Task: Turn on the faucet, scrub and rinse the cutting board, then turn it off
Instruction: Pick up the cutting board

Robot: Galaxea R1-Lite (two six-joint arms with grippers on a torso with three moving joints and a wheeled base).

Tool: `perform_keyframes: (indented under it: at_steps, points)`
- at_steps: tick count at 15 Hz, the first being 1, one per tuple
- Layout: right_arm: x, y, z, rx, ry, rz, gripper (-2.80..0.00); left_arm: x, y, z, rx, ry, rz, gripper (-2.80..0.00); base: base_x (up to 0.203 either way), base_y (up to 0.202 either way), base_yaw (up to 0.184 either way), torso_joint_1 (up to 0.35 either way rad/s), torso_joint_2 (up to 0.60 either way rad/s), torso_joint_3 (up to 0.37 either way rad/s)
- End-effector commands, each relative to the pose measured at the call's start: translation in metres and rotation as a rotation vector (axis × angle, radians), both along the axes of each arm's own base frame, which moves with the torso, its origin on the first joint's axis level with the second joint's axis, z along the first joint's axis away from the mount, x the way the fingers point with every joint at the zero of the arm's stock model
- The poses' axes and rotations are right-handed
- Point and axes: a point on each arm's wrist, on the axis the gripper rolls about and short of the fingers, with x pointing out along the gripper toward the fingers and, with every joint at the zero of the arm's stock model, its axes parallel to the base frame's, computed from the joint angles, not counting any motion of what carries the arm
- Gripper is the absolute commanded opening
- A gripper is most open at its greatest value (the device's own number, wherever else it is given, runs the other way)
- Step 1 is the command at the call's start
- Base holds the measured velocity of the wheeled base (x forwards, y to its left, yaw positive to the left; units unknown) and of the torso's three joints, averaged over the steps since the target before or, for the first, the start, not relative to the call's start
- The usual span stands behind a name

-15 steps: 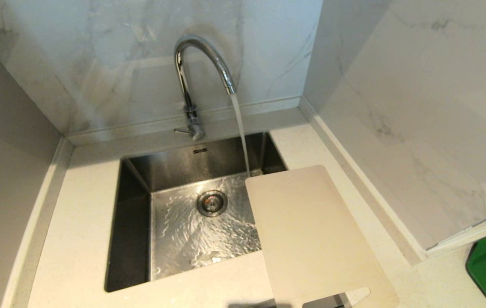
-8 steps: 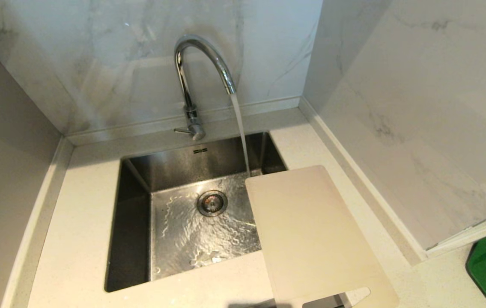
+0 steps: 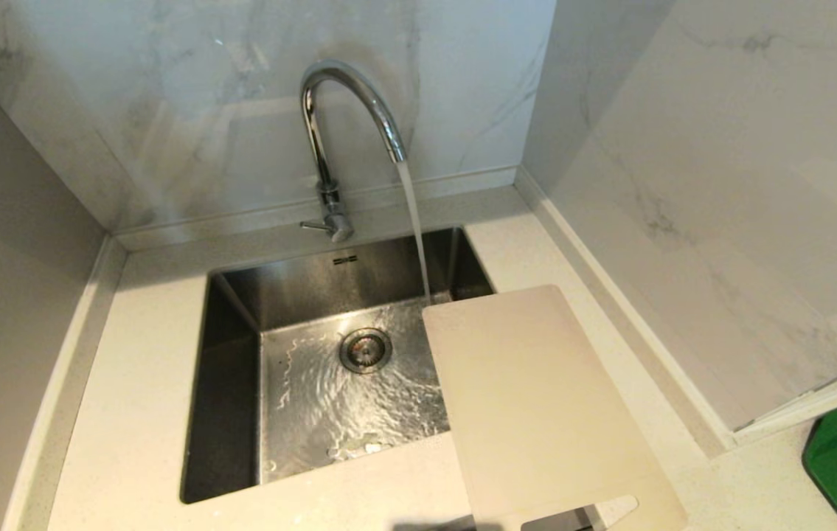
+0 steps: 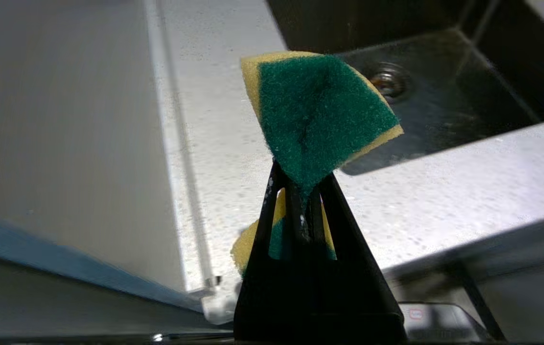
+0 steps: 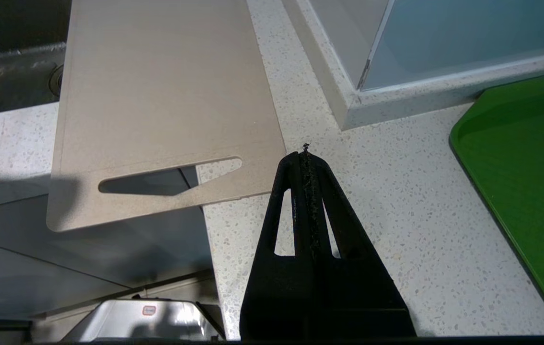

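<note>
Just beyond the right gripper's (image 5: 304, 155) clenched, empty jaws, the thin, stiff, likely slippery cream-white plastic cutting board (image 5: 166, 91) is overhanging the tabletop (image 5: 396, 206), offering its slot handle (image 5: 171, 176), while the left gripper's (image 4: 300, 191) jaws are pinching a soft green-and-yellow sponge (image 4: 317, 112).

Kitchen — sink (image 3: 234, 383), marble backsplash (image 3: 189, 110)

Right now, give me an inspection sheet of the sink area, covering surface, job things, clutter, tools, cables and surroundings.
Surface: speckled white stone counter around a steel sink, its floor wet.
Job things: chrome gooseneck faucet running; cream plastic cutting board lies flat, one corner over the sink, handle end past the counter edge.
Clutter: green flat tray on the counter to the right.
Tools: left tool shut on a green-and-yellow sponge; right tool shut, empty, beside the board's handle end.
Cables: nothing seen.
Surroundings: marble-look wall panels.
</note>
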Motion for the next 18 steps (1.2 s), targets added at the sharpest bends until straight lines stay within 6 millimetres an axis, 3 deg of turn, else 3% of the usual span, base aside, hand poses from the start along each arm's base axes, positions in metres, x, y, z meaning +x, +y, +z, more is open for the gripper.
perform_keyframes:
  at_steps: [1, 5, 11, 14, 16, 18]
  points:
    - [-0.001, 0.000, 0.012, -0.001, -0.009, 0.008, -2.80, 0.000, -0.001, -0.001, -0.001, 0.005, -0.032, -2.80, 0.000, 0.000, 0.000, 0.000, 0.00, 0.000]
    - [0.002, 0.001, 0.071, -0.001, 0.004, 0.042, -2.80, 0.000, -0.001, -0.001, 0.001, 0.005, -0.032, -2.80, 0.000, 0.000, 0.000, 0.000, 0.00, 0.000]
    - [0.040, 0.001, 0.222, -0.004, -0.126, 0.062, -2.80, 0.000, -0.001, -0.001, -0.001, 0.004, -0.032, -2.80, 0.000, 0.000, 0.000, 0.000, 0.00, 0.000]
    - [0.069, 0.002, 0.281, -0.006, -0.178, 0.063, -2.80, 0.000, -0.001, -0.001, -0.001, 0.004, -0.031, -2.80, 0.000, 0.000, 0.000, 0.000, 0.00, 0.000]
    - [0.078, 0.002, 0.305, -0.006, -0.149, 0.068, -2.80, 0.000, -0.001, -0.001, -0.001, 0.004, -0.031, -2.80, 0.000, 0.000, 0.000, 0.000, 0.00, 0.000]
    - [0.089, 0.004, 0.307, 0.003, 0.029, 0.153, -2.80, 0.000, -0.001, -0.001, -0.001, 0.004, -0.031, -2.80, 0.000, 0.000, 0.000, 0.000, 0.00, 0.000]
